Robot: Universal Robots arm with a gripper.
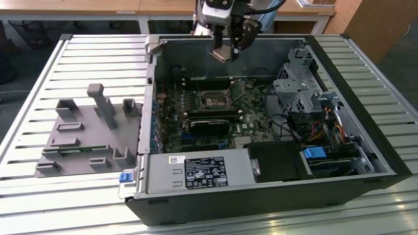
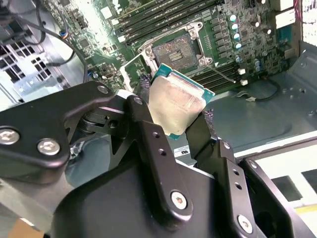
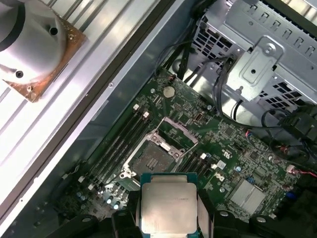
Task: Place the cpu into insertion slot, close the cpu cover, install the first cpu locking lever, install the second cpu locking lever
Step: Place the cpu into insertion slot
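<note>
The pincer (image 2: 174, 116) clamps the cpu (image 3: 168, 208) by opposite edges, underside free, poised above the insertion slot (image 3: 151, 161) below, its cpu cover (image 3: 177, 132) flipped open.

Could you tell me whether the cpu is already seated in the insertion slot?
Not seated: the gripper holds the cpu above the insertion slot, which lies bare.

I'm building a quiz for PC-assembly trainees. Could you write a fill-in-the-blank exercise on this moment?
1. The gripper is ____ on the chip.
2. The chip hangs ____ the board, not resting on it.
3. The socket is ____, with nothing seated in it.
4. The socket's metal cover is flipped ____.
Missing words: shut; above; empty; open.
</note>
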